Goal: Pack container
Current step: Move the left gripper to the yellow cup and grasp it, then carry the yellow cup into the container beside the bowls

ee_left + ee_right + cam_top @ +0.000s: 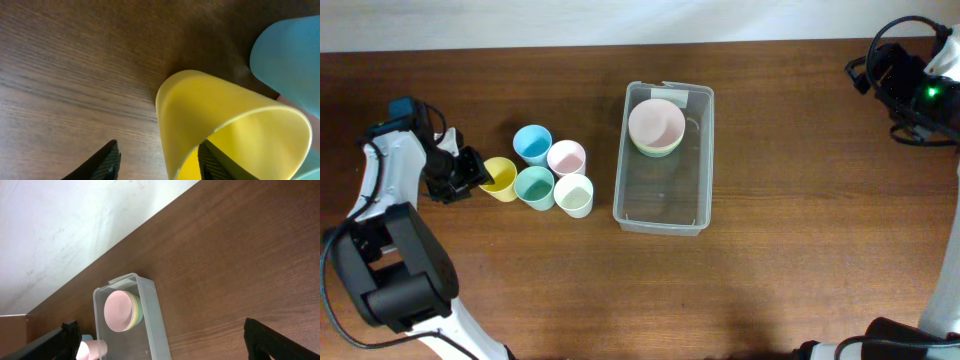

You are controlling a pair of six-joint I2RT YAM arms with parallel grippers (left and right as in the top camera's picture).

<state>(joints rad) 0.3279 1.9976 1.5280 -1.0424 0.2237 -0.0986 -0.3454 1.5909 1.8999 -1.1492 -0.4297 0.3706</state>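
Observation:
The clear container [620,180] stands at the table's middle, holding stacked bowls [656,127], pink on top, at its far end. It also shows in the right wrist view [154,317] with the bowls [120,311]. Several pastel cups stand left of it; the yellow cup [500,178] is leftmost. My left gripper [470,172] is open and straddles the yellow cup's [215,105] wall: one finger is inside the cup, the other outside, apart from the wall [159,160]. My right gripper [868,70] is open wide and empty [165,345], high at the far right.
Blue [532,144], pink [566,158], teal [534,187] and pale green [574,195] cups stand packed together right of the yellow one. The blue cup [290,55] is close behind the yellow cup in the left wrist view. A white wall runs along the table's far edge.

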